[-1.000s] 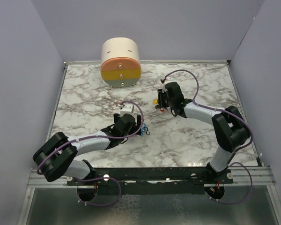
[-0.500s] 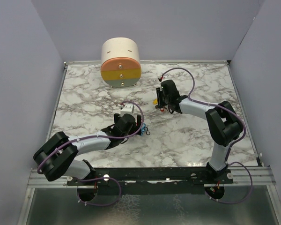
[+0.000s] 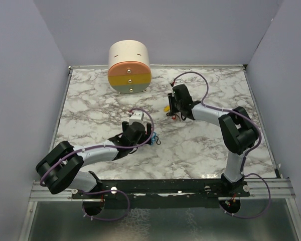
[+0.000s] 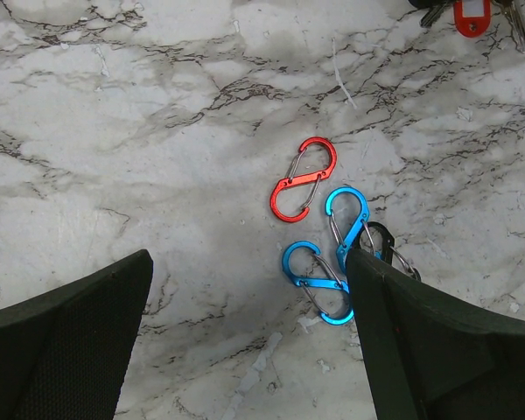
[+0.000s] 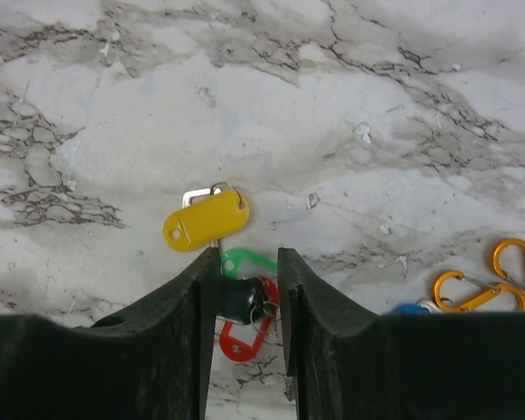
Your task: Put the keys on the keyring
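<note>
Your right pincer (image 5: 248,255) is closing on the keys (image 5: 241,304), yellow one (image 5: 206,220) poking just past its tips; left pincer (image 4: 249,262) hangs wide open, empty.

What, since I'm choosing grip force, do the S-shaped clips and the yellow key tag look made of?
The S-shaped clips: likely anodised metal, given thin wire gates and a satin coloured sheen. The yellow key tag: probably plastic, smooth, opaque, softly glossy, with rounded edges.

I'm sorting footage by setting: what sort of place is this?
Probably a robot test booth: plain grey walls boxing in a marble-patterned table, and two arms bolted to a rail at its near edge.
</note>
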Action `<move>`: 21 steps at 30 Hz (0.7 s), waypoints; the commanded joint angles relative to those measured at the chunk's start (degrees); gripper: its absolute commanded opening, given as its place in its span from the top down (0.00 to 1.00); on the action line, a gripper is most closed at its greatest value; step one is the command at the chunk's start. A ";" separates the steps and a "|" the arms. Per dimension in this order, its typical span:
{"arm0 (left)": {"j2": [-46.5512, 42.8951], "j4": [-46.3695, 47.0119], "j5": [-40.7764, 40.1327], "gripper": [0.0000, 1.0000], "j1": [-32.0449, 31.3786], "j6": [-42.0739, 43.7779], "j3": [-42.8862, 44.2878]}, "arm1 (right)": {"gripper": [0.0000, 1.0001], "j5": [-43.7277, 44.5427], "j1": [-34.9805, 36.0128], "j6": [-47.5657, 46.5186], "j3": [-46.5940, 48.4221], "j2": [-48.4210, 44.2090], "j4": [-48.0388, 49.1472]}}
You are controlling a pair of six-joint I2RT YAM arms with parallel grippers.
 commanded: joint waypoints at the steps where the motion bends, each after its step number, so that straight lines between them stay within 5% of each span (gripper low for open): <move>1: 0.06 1.59 0.46 0.07 0.18 0.48 0.12 | 0.67 -2.36 -0.81 -2.25 3.38 3.69 2.57; 21: 1.69 1.77 0.27 0.07 0.27 1.13 0.83 | 0.69 -10.38 -2.97 -5.06 8.21 8.53 4.94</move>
